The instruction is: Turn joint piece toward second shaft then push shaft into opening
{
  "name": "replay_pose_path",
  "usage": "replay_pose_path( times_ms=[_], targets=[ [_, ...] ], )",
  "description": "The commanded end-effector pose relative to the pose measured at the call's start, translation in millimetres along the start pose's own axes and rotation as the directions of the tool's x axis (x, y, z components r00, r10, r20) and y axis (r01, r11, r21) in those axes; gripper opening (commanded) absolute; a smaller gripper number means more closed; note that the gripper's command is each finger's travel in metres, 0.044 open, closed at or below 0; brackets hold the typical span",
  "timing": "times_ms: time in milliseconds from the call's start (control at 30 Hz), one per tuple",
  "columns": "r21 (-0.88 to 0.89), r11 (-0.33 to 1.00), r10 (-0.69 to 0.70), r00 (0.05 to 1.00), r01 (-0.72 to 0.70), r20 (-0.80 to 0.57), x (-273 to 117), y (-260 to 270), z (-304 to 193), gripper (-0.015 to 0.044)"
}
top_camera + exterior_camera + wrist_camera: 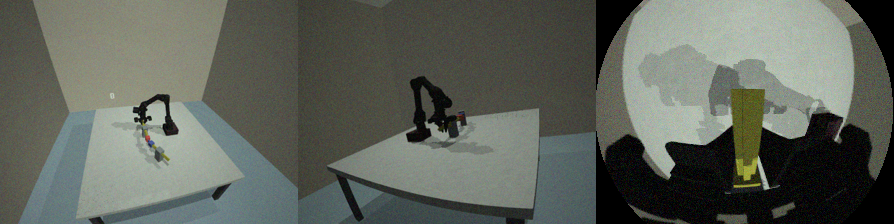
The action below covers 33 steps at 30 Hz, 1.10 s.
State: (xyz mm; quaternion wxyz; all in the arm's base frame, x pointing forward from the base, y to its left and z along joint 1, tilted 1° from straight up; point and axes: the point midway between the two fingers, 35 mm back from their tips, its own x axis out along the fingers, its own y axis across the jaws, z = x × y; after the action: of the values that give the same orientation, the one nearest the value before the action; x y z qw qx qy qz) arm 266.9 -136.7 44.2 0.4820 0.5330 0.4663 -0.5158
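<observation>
The second shaft [145,132] [747,117] is yellow and runs through the nearer grey block [143,132] [453,130]. My gripper [143,121] [444,129] [744,125] is shut on this shaft, on the side of the block away from the joint. The shaft's other end meets the red joint piece [147,138] [461,117]; how deep it sits inside is too small to tell. The red piece adjoins a blue piece [151,144] on the yellow fixed shaft [165,157]. That shaft passes through the other grey block [159,154] [464,121]. The shafts meet at an angle.
The arm's dark base [170,129] [418,135] stands beside the nearer block. The arm arches above the shaft. The white table [125,185] [477,179] bears both blocks, and shadows of the arm and blocks fall across it.
</observation>
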Motion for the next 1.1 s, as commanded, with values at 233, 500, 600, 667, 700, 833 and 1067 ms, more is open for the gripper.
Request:
replay_pose_path(
  times_ms=[233,500,600,667,700,833,1067],
  targets=[
    [0.001,1.000,0.003,1.000,-0.003,-0.003,0,0,-16,0.0000],
    [0.001,1.000,0.000,1.000,0.000,0.000,0,0,-13,0.0000],
    [0.001,1.000,0.000,1.000,0.000,0.000,0,0,-13,0.0000],
    [0.001,1.000,0.000,1.000,0.000,0.000,0,0,-13,0.0053],
    [0.001,1.000,0.000,1.000,0.000,0.000,0,0,-13,0.0067],
    [0.001,1.000,0.000,1.000,0.000,0.000,0,0,-13,0.0067],
    [0.001,1.000,0.000,1.000,0.000,0.000,0,0,-13,0.0224]
  ],
)
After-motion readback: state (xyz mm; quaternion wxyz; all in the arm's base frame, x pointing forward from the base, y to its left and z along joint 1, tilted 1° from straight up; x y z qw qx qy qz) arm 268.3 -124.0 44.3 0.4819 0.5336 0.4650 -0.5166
